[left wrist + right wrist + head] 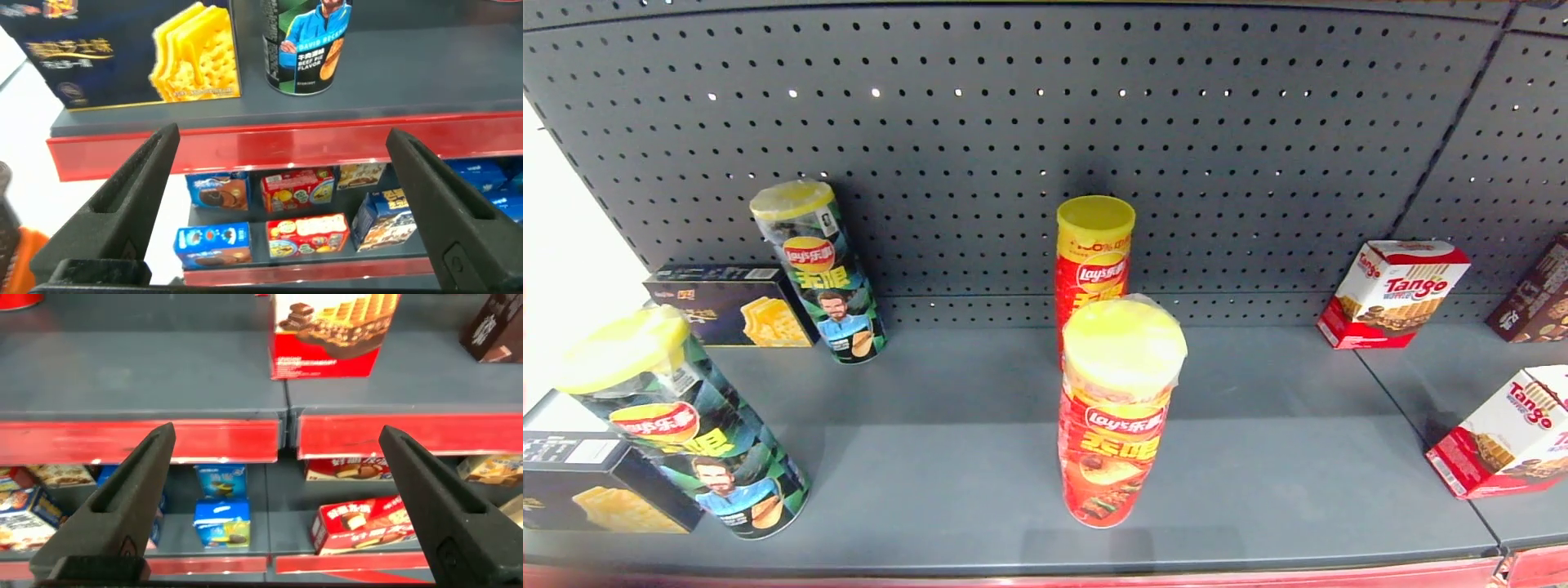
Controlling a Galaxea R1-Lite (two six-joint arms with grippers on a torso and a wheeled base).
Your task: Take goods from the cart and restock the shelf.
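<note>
Facing the shelf [931, 457], the left tool [283, 140] and right tool [278, 434] both gape wide, empty.

We see a grey shelf [980, 465] with a red front edge along the bottom of the frame. At centre two cans stand upright, the front red can [1115, 425] just ahead of the rear red can [1093, 261]. At lower left the near green can [686, 433] stands beside the near dark box [592, 482]. Farther back on the left, the far green can [821, 273] stands next to the far dark box [731, 306]. At right we find the rear wafer box [1392, 294], the front wafer box [1507, 441] at lower right, and a brown box [1535, 298] at the right edge.
</note>
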